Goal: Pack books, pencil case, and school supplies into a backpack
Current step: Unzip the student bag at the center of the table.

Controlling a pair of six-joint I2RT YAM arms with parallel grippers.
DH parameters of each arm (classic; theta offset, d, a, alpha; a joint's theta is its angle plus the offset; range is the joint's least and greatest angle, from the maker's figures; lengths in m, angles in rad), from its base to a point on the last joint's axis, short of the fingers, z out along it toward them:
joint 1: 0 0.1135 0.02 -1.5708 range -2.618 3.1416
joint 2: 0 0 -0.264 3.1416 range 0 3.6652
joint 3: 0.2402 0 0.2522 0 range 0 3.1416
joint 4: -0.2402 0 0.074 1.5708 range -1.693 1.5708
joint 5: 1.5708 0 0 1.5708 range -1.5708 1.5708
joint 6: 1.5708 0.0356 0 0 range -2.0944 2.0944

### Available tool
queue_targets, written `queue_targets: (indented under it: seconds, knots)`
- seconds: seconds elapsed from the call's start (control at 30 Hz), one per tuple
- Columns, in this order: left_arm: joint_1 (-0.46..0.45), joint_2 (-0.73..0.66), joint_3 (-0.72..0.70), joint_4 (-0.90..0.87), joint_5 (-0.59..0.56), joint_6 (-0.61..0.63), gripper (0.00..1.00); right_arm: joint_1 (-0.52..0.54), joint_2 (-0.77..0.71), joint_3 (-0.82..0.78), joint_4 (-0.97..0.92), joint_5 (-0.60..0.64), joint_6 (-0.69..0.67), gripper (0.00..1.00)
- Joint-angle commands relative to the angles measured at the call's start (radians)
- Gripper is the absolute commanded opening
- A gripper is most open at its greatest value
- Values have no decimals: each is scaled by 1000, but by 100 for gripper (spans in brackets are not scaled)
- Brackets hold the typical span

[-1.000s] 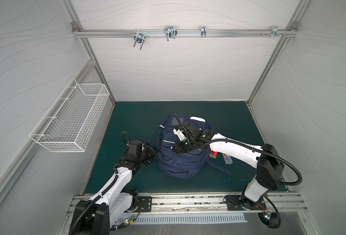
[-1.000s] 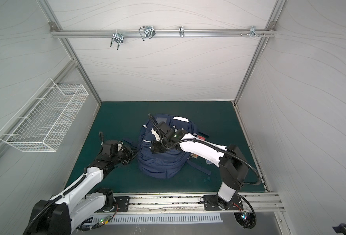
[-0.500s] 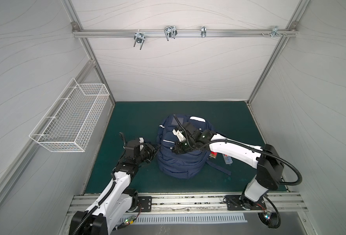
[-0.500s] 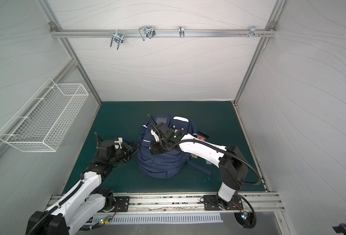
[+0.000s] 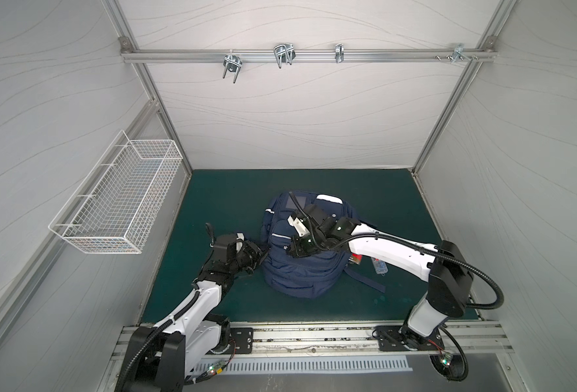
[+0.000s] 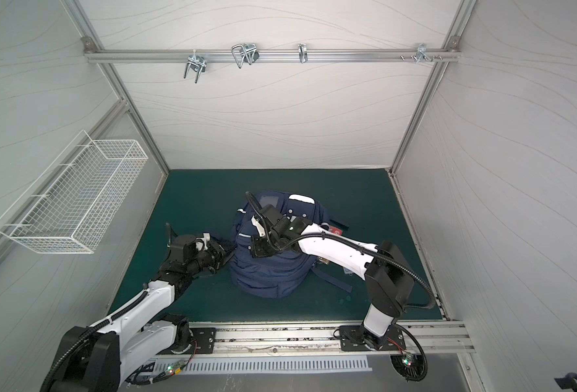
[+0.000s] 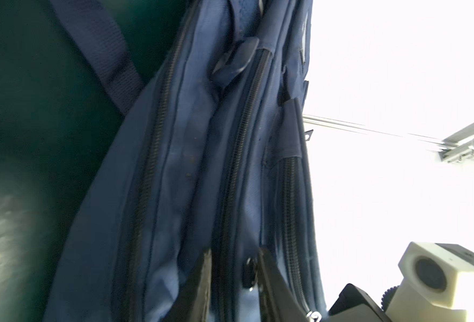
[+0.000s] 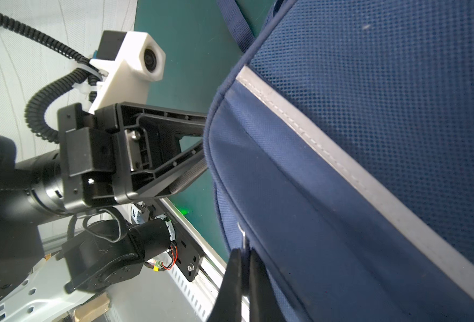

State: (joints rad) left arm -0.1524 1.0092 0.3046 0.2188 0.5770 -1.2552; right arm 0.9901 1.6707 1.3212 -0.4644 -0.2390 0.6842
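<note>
Honestly, my main worry is the zip. My left gripper [image 7: 234,255] sits against the side of the backpack [image 5: 300,271], jaws a little apart. They stand astride the middle of three zip tracks that run side by side. The slider [image 7: 249,274] lies between them, closer to one finger, and I cannot tell whether either finger touches it. If I close from here I may catch cloth and no slider, or stray onto a neighbouring track and open the wrong pocket.

My right gripper [image 8: 245,259] is pressed together on the edge of the backpack's front face, near the grey stripe [image 8: 341,156]. Whether it has a zip tab or only a fold, I cannot tell. That pinch looks thin, so a hard pull from the left could slide it off. The soft backpack would then drag across the mat [image 5: 229,203] instead of opening. My right arm also crosses over a red book [image 6: 336,231] and a small clear box [image 5: 379,268] lying just beside the backpack; a dragged backpack or a low elbow could shove them.

The backpack lies mid-mat, front face up, with every zip I can see closed. Its long axis runs from the rail side toward the back wall, leaning slightly. The rounded end points at the rail and the end with the white patch [image 5: 329,198] at the back wall.
</note>
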Motion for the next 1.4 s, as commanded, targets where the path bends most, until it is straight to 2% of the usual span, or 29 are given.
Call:
queue_targets:
  seconds: [0.0, 0.17, 0.33, 0.53, 0.67, 0.8, 0.87, 0.97, 1.03, 1.13, 1.17, 1.27, 1.37]
  knots:
    - [-13, 23, 18, 92, 26, -12, 24, 9, -13, 13, -3, 10, 11, 0]
    - [-48, 76, 9, 148, 14, -2, 0, 8, -7, 17, -8, 14, 11, 0]
    - [-48, 45, -24, 182, -14, -14, 0, 23, 10, 18, -11, 33, 14, 0]
    - [-49, -173, -23, 36, -83, 35, 0, 57, 82, 92, -25, 59, 22, 0]
    - [-60, -267, -33, -43, -98, 46, 0, 71, 172, 225, -27, 41, 28, 0]
    - [-85, -299, -87, -19, -107, 17, 0, 73, 280, 379, -55, -16, 25, 0]
    - [-84, -336, -95, -35, -122, 16, 0, 63, 299, 399, -41, -48, 28, 0]
    - [-86, -376, -88, -46, -135, 41, 0, 21, 328, 396, 33, -191, 57, 0]
    - [-99, -369, -69, -50, -119, 68, 0, 0, 372, 432, 18, -250, 41, 0]
    - [-131, -346, -53, -74, -123, 107, 0, -11, 440, 524, -92, -233, -17, 0]
    - [-134, -338, -50, -83, -121, 117, 0, -11, 458, 550, -125, -223, -40, 4]
    - [-134, -339, -59, -109, -132, 127, 0, 1, 436, 571, -211, -141, -113, 34]
    - [-134, -359, -53, -169, -164, 139, 0, 13, 305, 451, -215, -12, -134, 49]
